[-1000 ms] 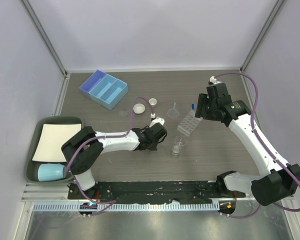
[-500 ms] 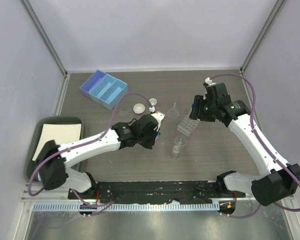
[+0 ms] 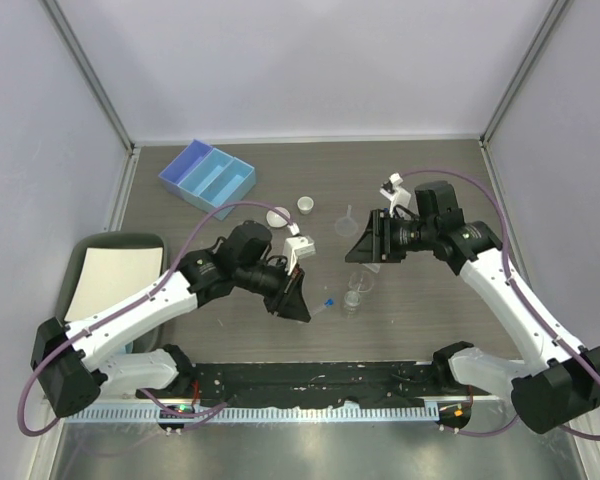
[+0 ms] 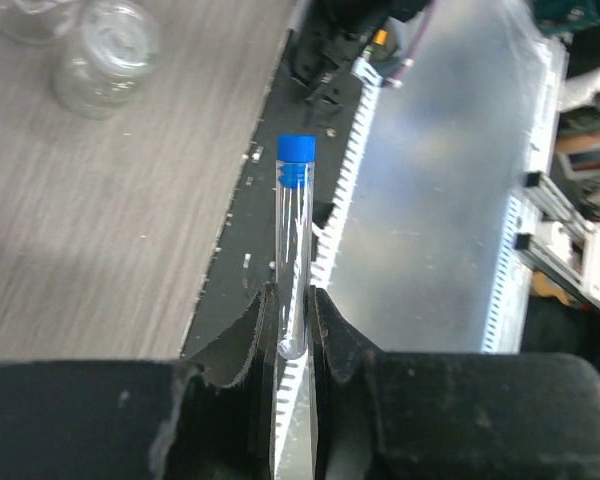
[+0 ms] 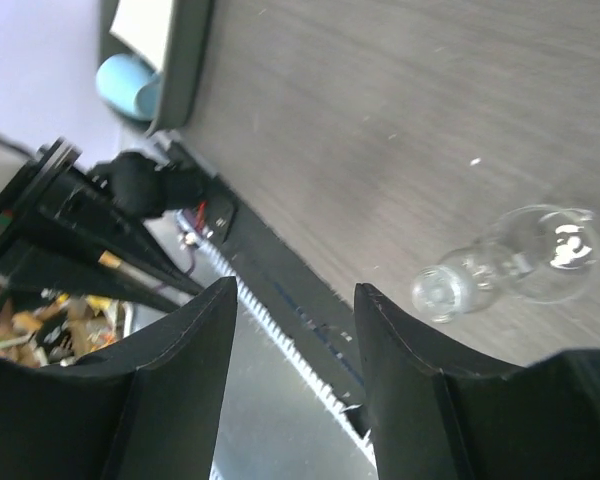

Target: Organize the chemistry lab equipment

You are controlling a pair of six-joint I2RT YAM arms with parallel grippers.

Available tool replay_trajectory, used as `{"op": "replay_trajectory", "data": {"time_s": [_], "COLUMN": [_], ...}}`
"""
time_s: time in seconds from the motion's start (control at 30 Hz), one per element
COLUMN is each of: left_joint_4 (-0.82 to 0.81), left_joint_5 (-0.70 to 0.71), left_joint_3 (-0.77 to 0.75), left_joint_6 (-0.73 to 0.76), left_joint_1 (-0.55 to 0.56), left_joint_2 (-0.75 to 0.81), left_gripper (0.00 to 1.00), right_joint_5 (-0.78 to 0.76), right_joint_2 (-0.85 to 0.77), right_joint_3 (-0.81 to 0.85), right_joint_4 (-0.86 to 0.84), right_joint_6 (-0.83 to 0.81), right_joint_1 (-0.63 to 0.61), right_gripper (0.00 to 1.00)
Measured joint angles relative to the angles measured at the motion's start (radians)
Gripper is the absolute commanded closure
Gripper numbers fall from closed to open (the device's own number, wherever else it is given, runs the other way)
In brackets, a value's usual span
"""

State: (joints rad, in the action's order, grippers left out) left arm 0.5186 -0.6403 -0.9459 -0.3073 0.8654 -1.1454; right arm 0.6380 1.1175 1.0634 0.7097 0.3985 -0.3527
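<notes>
My left gripper (image 3: 304, 306) is shut on the round bottom end of a clear blue-capped test tube (image 4: 294, 215), just left of the clear glass beaker (image 3: 356, 292). The tube's cap (image 3: 329, 299) points away from the fingers. My right gripper (image 3: 356, 248) hovers open above the table behind the beaker, with nothing between its fingers (image 5: 185, 370). The beaker also shows in the right wrist view (image 5: 515, 262). A clear funnel (image 3: 348, 220) and two white ceramic dishes (image 3: 278, 215) (image 3: 305, 205) sit farther back. The tube rack is hidden.
A blue divided organizer (image 3: 208, 177) stands at the back left. A dark green tray (image 3: 92, 250) holding a white sheet lies at the left edge, and a pale-blue cup (image 5: 130, 85) lies in it. The black base rail (image 3: 310, 380) runs along the near edge.
My left arm has swung out and carried the test tube towards the near side, left of the beaker. The right gripper has moved left and turned over the spot where the rack stood.
</notes>
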Motion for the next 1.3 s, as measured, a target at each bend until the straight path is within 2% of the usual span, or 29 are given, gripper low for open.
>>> {"op": "replay_trajectory", "data": {"time_s": [0.2, 0.47, 0.83, 0.93, 1.07, 1.3], "left_joint_4": [-0.071, -0.18, -0.24, -0.246, -0.254, -0.261], "left_joint_5": [-0.205, -0.349, -0.409, -0.414, -0.419, -0.419], "left_joint_3": [0.029, 0.056, 0.069, 0.07, 0.072, 0.077], "left_joint_6": [-0.036, -0.111, -0.16, -0.164, -0.166, -0.178], "left_joint_1": [-0.08, -0.135, -0.154, -0.156, -0.16, -0.164], "left_joint_2": [0.023, 0.063, 0.063, 0.063, 0.063, 0.063], "left_gripper": [1.0, 1.0, 1.0, 1.0, 1.0, 1.0], "right_joint_5": [0.158, 0.174, 0.152, 0.151, 0.146, 0.132], "right_joint_2": [-0.065, -0.12, -0.134, -0.134, -0.133, -0.129], "right_joint_3": [-0.095, -0.12, -0.132, -0.132, -0.132, -0.121], "right_joint_4": [-0.104, -0.19, -0.244, -0.248, -0.25, -0.254], "right_joint_6": [0.074, 0.146, 0.199, 0.201, 0.203, 0.203], "right_joint_1": [-0.052, -0.255, -0.321, -0.332, -0.345, -0.36], "right_gripper": [0.44, 0.44, 0.47, 0.51, 0.61, 0.67]}}
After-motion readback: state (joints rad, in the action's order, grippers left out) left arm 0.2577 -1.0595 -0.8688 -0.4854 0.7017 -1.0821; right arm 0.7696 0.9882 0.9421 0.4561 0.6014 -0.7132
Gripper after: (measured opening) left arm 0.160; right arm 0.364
